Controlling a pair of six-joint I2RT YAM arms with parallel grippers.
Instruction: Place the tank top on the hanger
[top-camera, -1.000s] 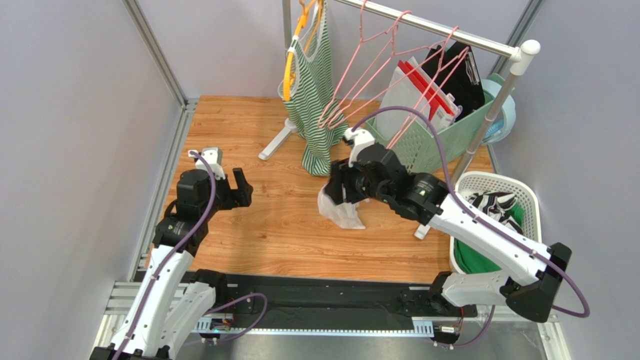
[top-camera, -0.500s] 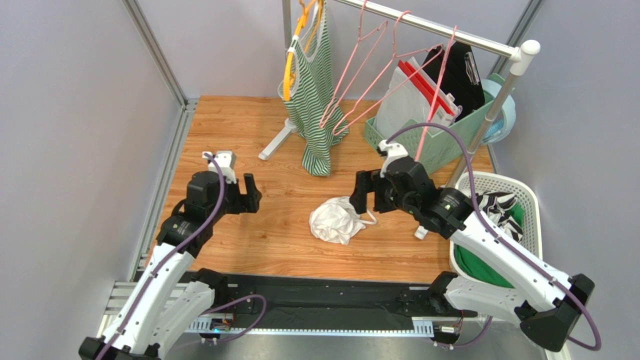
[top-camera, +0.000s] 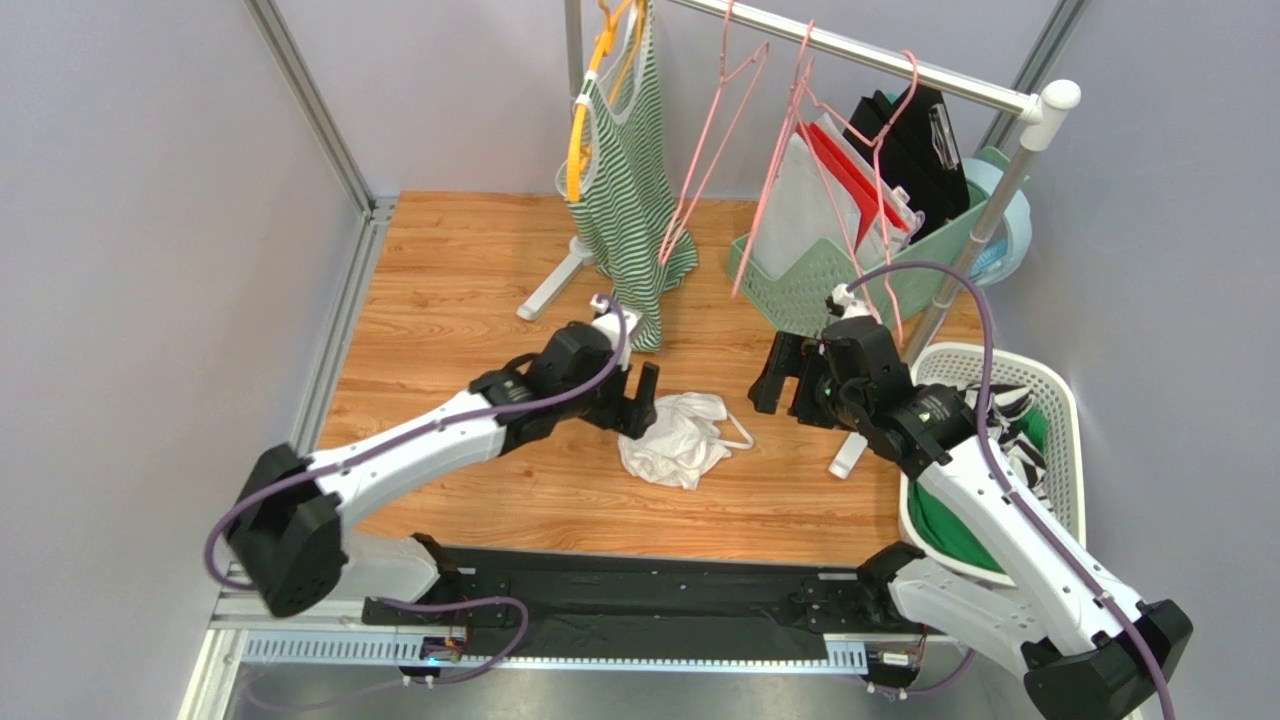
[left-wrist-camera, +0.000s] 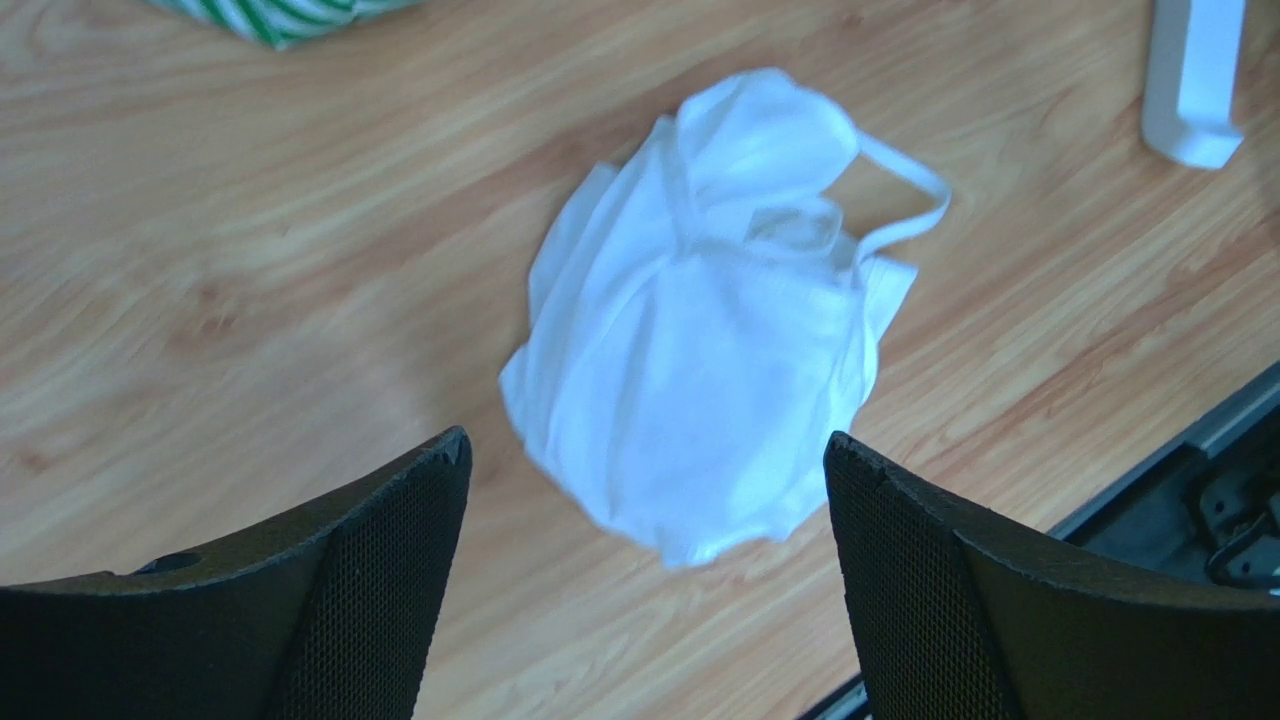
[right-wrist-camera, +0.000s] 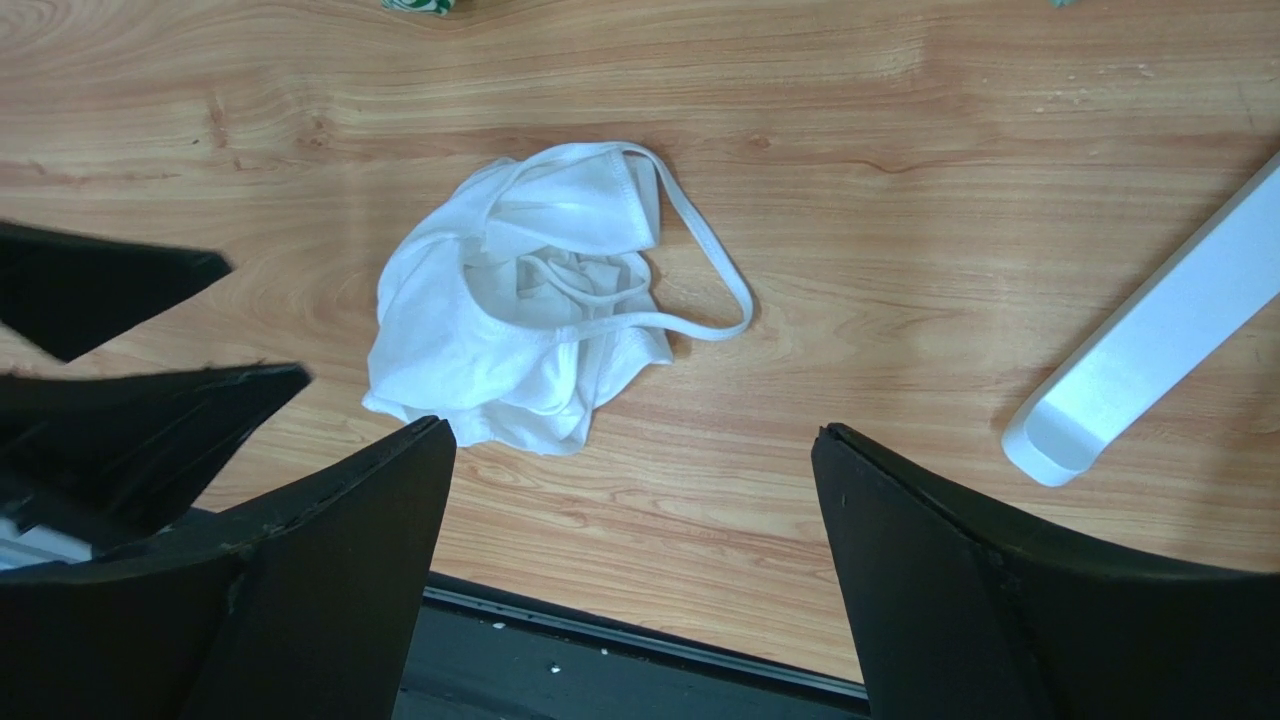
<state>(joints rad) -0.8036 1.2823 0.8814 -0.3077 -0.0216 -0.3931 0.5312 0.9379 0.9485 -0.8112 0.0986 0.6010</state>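
The white tank top (top-camera: 684, 437) lies crumpled on the wooden table, a strap loop sticking out to its right. It also shows in the left wrist view (left-wrist-camera: 721, 330) and the right wrist view (right-wrist-camera: 526, 308). My left gripper (top-camera: 639, 402) is open and empty, just left of the heap and above it. My right gripper (top-camera: 784, 378) is open and empty, to the right of the heap. Several pink wire hangers (top-camera: 718, 120) hang empty on the rail at the back.
A green-and-white striped tank top (top-camera: 624, 180) hangs on a yellow-orange hanger (top-camera: 583, 113). A green basket (top-camera: 887, 263) of folders and a clipboard stands behind the rail. A white laundry basket (top-camera: 1052, 393) sits at the right. The rack's white foot (right-wrist-camera: 1157, 330) lies near the heap.
My right gripper let go of the white tank top, which dropped to the table, and drew back to the right. My left arm swung right, up to the heap.
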